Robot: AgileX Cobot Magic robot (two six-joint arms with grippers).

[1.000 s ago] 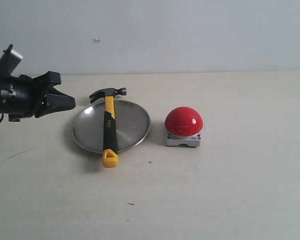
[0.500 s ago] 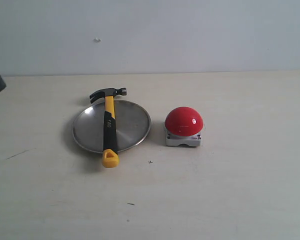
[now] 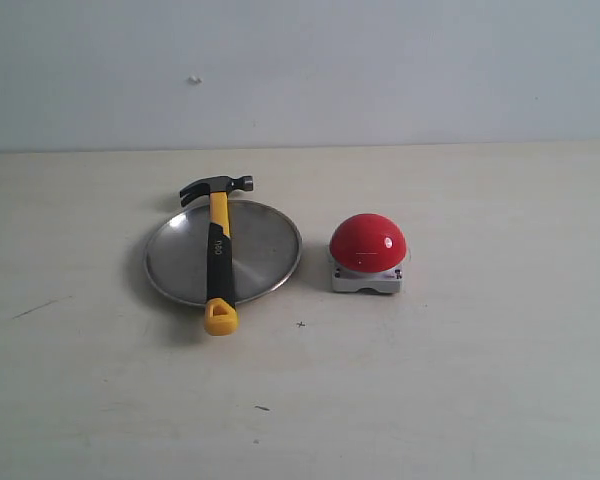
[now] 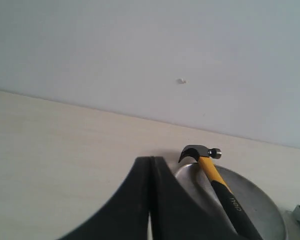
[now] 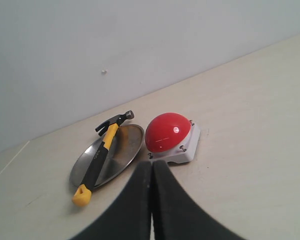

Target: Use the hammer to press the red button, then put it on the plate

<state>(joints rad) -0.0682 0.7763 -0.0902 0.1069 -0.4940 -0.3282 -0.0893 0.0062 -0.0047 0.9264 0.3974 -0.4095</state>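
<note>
Finds hammer point(image 3: 217, 250) across plate point(image 3: 265, 250), overhanging rim at both ends, amid open desk point(image 3: 430, 380). Finds left end effector point(image 4: 151, 165) and right end effector point(image 5: 152, 167) pressed together, well apart from hammer.

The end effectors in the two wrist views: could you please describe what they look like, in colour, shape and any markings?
The left end effector is plain matte black: two smooth fingers, broad at the base and curving in to a narrow tip. The right end effector looks the same. No cables, labels or markings show on either, and the arms behind them are out of view.
</note>
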